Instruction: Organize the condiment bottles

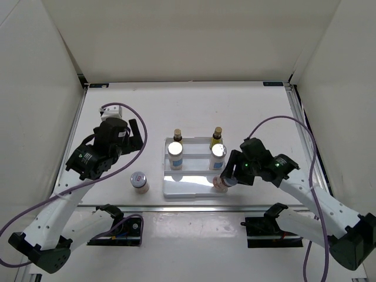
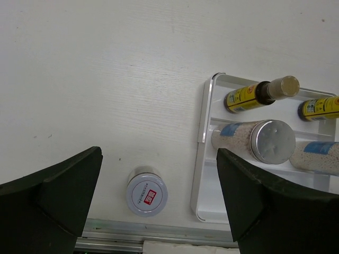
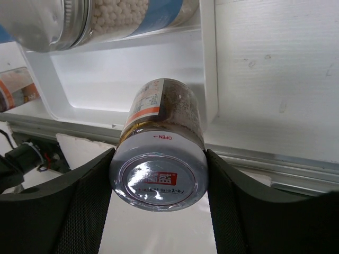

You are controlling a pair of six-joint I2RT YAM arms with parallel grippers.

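Over at the front right corner of the white stepped tray [image 1: 188, 188], my right gripper [image 3: 159, 180] is about half spread and clamped on a short pinkish jar [image 3: 161, 127], fingers on the sides of the silver lid. It looks light, but it's round and smooth-walled, so I'd guess it twists or slips easily. Gripping the lid seems right. My left gripper [image 2: 159, 156] is spread wide with nothing in it, above the other short jar [image 2: 147, 196], which is standing just left of the tray. Two white bottles [image 1: 175, 154] and two amber bottles [image 1: 177, 136] stand in the tray. The tabletop [image 1: 235, 106] is flat, white and faintly grained, and the walls [image 1: 35, 88] sit well apart from the tray.
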